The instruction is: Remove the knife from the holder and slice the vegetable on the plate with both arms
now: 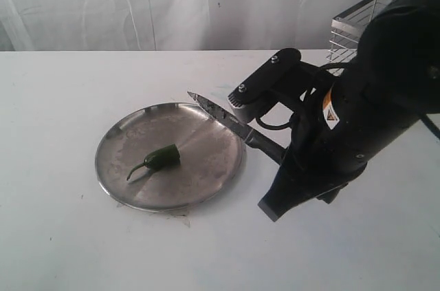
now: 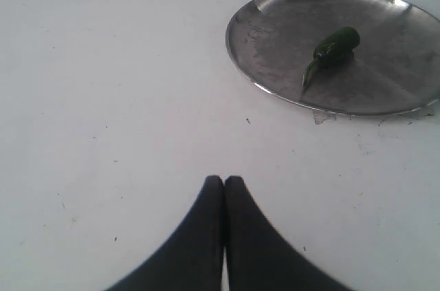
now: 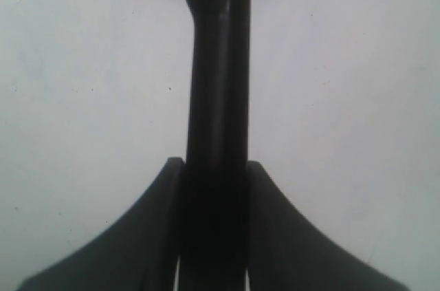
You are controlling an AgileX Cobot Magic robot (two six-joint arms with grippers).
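Observation:
The silver plate (image 1: 124, 143) lies on the white table with the dark green chili (image 1: 161, 158) near its middle, stem curling toward the front left. The black knife (image 1: 227, 120) hangs tilted over the plate's far right rim, tip up and pointing back left. My right gripper (image 3: 215, 164) is shut on the knife handle (image 3: 218, 98); in the exterior view the right arm (image 1: 344, 133) hides the fingers. My left gripper (image 2: 224, 179) is shut on nothing, low over bare table, well short of the plate (image 2: 275, 43) and chili (image 2: 335, 48). The wire holder (image 1: 354, 26) stands at the back right.
A white curtain backs the table. The bulky right arm covers most of the table's right side and part of the holder. Small clear or pale scraps lie by the plate's front rim (image 1: 180, 214).

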